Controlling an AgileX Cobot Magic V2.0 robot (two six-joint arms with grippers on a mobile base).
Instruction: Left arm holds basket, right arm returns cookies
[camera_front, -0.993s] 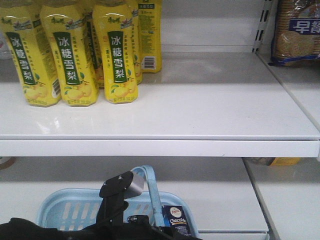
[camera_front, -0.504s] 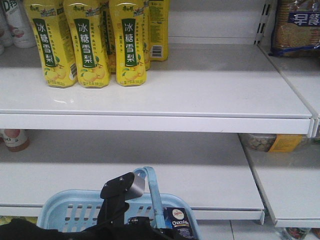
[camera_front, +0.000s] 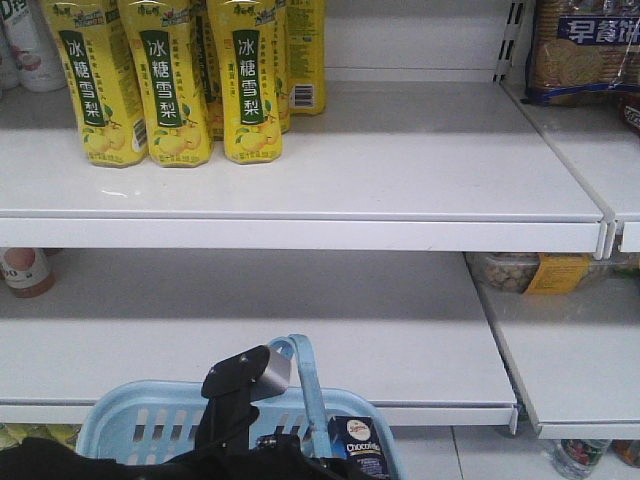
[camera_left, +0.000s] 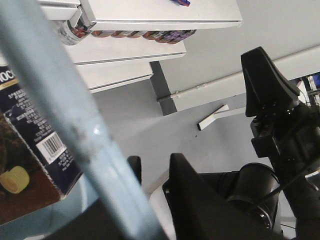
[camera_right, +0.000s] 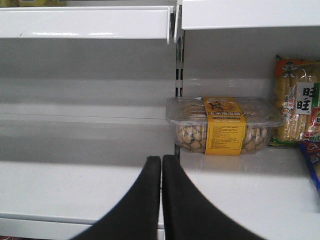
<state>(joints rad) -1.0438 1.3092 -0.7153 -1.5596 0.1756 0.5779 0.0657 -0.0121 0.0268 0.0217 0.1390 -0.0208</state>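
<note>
Spread the right tool (camera_right: 161, 165), pressed together and empty, then pinch the cookies (camera_front: 358, 445) upright in the basket (camera_front: 130, 420). Hold the left tool (camera_front: 243, 378) steady; it grips the basket's handle.

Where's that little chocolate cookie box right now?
Front view, bottom centre: the cookies stand inside the basket, at its right end, just right of the hoop handle.

White shelves (camera_front: 400, 170) carry yellow bottles (camera_front: 170, 80) upper left, a cracker bag (camera_front: 585, 50) upper right
</note>
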